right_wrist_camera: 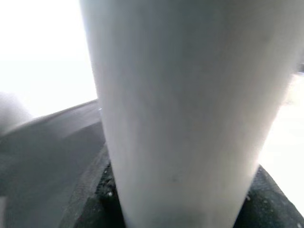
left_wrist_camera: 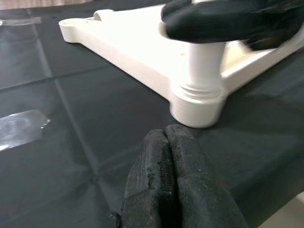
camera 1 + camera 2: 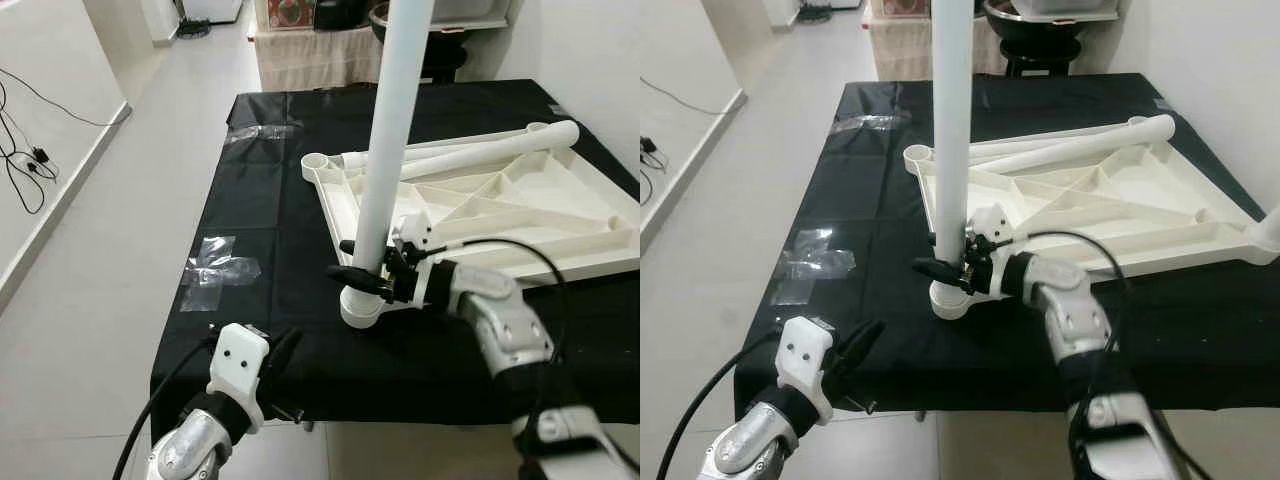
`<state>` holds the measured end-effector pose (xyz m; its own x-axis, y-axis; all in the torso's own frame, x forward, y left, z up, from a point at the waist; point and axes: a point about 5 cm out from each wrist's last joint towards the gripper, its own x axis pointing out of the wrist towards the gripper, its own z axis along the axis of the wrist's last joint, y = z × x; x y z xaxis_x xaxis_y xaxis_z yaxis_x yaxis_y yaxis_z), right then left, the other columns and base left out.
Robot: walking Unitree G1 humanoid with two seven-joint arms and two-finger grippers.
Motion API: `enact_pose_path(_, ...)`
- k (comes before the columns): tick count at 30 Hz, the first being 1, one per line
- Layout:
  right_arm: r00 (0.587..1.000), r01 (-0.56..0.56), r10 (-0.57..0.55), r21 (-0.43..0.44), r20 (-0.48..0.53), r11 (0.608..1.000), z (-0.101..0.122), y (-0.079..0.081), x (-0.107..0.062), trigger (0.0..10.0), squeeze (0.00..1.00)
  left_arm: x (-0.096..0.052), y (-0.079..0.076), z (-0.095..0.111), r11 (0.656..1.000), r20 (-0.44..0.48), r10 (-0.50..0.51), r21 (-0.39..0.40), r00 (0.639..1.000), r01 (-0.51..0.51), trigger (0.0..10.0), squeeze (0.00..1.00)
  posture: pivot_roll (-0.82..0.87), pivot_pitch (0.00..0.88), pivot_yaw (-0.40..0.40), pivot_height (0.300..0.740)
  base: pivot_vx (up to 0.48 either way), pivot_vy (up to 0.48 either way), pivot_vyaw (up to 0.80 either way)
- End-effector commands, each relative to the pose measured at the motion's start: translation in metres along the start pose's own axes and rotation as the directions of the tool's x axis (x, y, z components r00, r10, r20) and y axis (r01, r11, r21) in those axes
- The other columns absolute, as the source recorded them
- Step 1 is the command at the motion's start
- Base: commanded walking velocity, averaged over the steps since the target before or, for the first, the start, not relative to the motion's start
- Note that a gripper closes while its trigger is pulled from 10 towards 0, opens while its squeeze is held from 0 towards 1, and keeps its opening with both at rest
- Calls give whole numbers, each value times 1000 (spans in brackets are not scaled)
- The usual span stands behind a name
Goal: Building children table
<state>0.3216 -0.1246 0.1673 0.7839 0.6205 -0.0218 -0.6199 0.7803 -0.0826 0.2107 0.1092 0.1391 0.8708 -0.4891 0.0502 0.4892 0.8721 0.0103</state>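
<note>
**Right gripper clamped low on the standing table leg**

Black cloth (image 3: 270,200) covers the work surface I am looking down on, with pale floor tiles (image 3: 90,250) along its left side and patches of clear tape (image 3: 220,262) stuck near the cloth's left edge. On the cloth lies the white tabletop (image 3: 520,215), turned underside up so that its ribbing shows. One white table leg (image 3: 385,150) stands upright in the socket at the tabletop's near left corner (image 3: 360,305). A second leg (image 3: 480,150) lies flat along the far edge of the tabletop, and the far left corner socket (image 3: 317,161) stands open.

My right gripper (image 3: 365,270) reaches in from the right and grips the upright leg just above its socket. One black finger crosses the front of the leg and the other sits behind it, so the jaws are clamped around the leg's lowest part. From the right wrist camera the leg (image 1: 185,109) sits squarely between the finger pads (image 1: 90,194), pressed close against them.

My left gripper (image 2: 166,190) hovers low over the near edge of the cloth, in front of the socketed corner and apart from it. Its two fingers are pressed together with nothing between them.
</note>
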Motion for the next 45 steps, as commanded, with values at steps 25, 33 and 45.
enact_pose_path(25,937,-347,349,-81,19,935,29,8,4,10000,1000,5,5,-6,1000,-23,-22,-23,1000,21,10000,0,37,132,25,740,0,0,0)
enact_pose_path(33,829,-559,555,-116,-73,821,36,-8,10,10000,0,4,3,-8,1000,-20,-12,-26,1000,11,10000,0,51,120,11,740,0,0,0)
enact_pose_path(45,710,-704,699,-49,-85,709,41,-18,11,0,0,4,0,-9,999,-21,-16,-29,1000,15,10000,0,54,122,13,740,0,0,0)
